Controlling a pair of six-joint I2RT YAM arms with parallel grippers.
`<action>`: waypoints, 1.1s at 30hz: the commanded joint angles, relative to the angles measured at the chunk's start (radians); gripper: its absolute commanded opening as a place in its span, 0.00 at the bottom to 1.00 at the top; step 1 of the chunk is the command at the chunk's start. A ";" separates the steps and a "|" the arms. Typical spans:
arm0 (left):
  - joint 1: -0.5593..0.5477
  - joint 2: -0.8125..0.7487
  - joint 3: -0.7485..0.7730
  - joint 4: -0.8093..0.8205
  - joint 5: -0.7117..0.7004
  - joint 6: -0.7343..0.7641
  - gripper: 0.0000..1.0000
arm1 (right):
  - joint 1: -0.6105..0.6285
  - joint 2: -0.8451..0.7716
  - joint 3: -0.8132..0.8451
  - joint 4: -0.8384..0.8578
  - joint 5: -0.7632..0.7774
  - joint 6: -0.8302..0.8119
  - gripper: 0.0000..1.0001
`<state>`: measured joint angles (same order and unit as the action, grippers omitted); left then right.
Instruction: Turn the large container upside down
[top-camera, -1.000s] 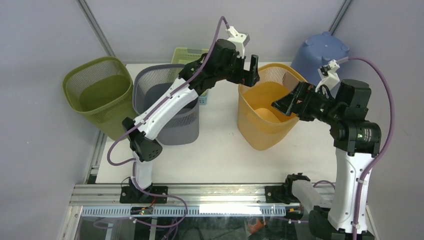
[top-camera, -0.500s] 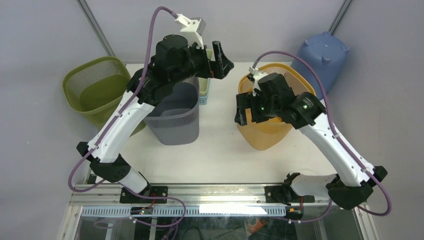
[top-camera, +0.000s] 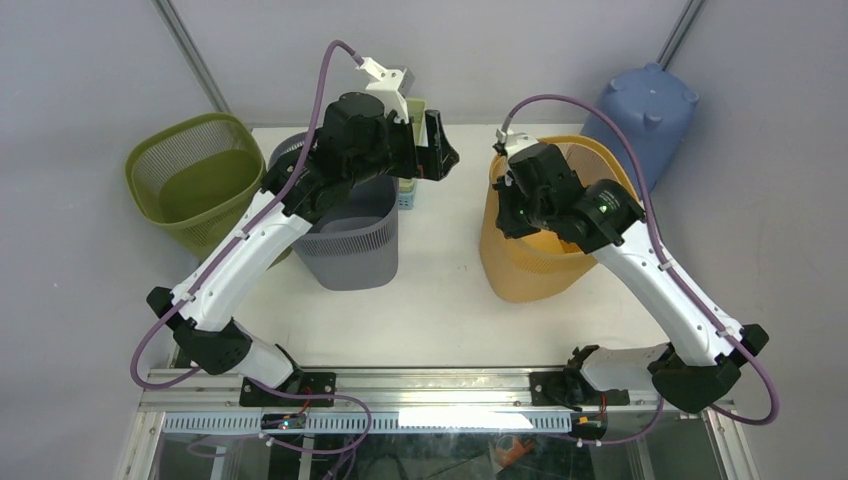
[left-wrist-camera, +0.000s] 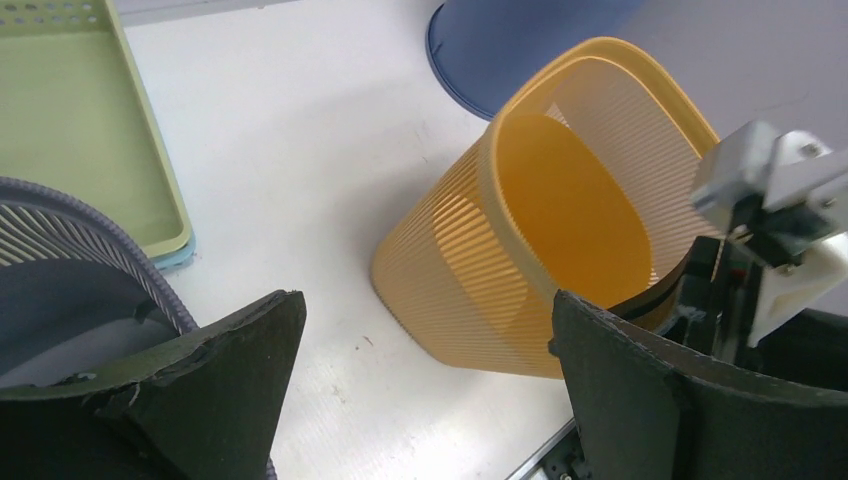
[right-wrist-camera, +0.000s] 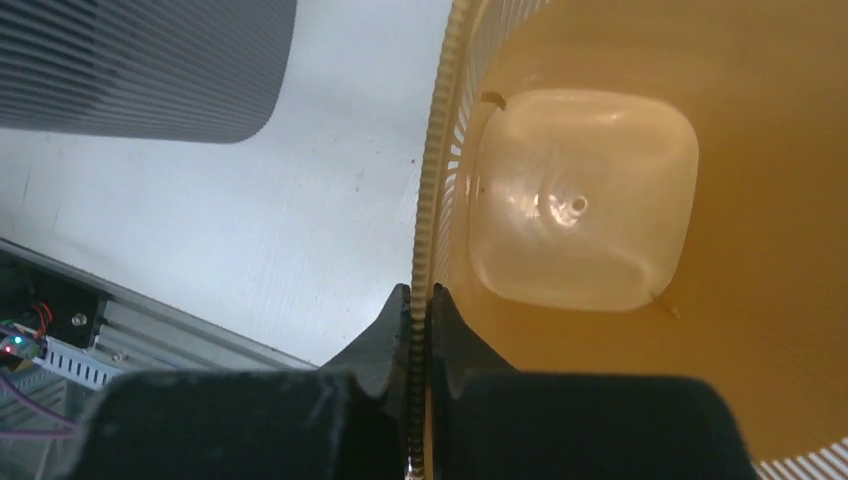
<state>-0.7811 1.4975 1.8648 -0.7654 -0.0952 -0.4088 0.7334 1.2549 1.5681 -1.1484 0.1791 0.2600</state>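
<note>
The large container is an orange slatted basket (top-camera: 530, 265) standing mouth-up on the white table, right of centre. It also shows in the left wrist view as the orange basket (left-wrist-camera: 470, 250). My right gripper (top-camera: 503, 198) reaches down over its left rim and is shut on that rim, one finger outside and one inside the wall. The right wrist view shows the right gripper (right-wrist-camera: 420, 292) pinching the ribbed rim, with the basket's pale floor (right-wrist-camera: 580, 200) below. My left gripper (top-camera: 441, 150) hovers open above the table left of the basket, holding nothing; its view shows the left gripper (left-wrist-camera: 425, 296) with jaws wide apart.
A grey basket (top-camera: 345, 235) stands under the left arm. A green mesh basket (top-camera: 190, 185) sits off the table's left edge. A blue bin (top-camera: 645, 115) lies bottom-up at the back right. A light green tray (left-wrist-camera: 80, 120) is at the back, and a metal rail (top-camera: 430, 385) runs along the near edge.
My right gripper has closed on the orange basket's left rim after standing open beside it. The left arm rose slightly and stayed open.
</note>
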 joint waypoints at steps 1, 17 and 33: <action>0.021 -0.099 -0.013 0.033 0.013 -0.003 0.99 | 0.004 -0.001 0.083 0.093 -0.049 0.087 0.00; 0.032 -0.138 -0.010 0.009 0.162 0.014 0.99 | -0.431 -0.346 -0.448 0.838 -0.302 0.900 0.00; 0.031 0.017 -0.029 -0.007 0.279 0.038 0.99 | -0.506 -0.743 -0.716 0.478 -0.144 0.917 0.42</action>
<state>-0.7574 1.4830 1.8408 -0.7807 0.1421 -0.3965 0.2321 0.5468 0.7956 -0.5236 -0.0326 1.2594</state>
